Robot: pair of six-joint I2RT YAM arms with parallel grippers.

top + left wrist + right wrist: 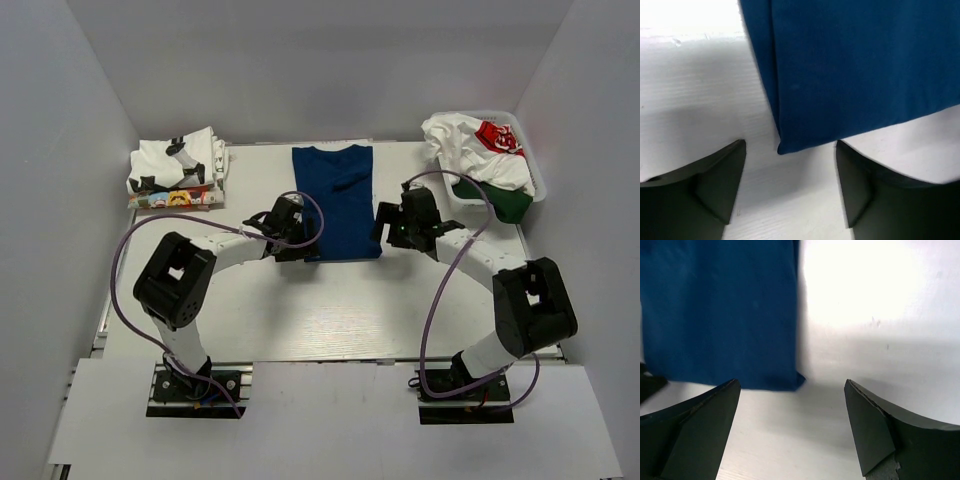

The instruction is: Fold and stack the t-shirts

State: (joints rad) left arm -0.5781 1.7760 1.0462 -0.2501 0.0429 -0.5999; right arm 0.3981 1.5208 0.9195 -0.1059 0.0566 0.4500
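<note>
One dark blue t-shirt (335,200) lies flat on the table (300,320), folded into a long strip, centre-back. Two folded tees (175,172) sit stacked far left (white on top, a colourful one beneath). One basket (533,182) far right holds crumpled tees (480,150), number unclear. Both grippers are spread wide and empty: the left gripper (790,145) frames the shirt's near-left corner, the right gripper (791,385) its near-right corner. Only the left wrist view shows the doubled side edge; only the overhead view shows the stack and basket.

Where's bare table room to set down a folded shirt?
Widest: near table between the arm bases and the blue shirt. Smaller: strip between stack and blue shirt. Crowded at hem corners, by left hand and right hand.
</note>
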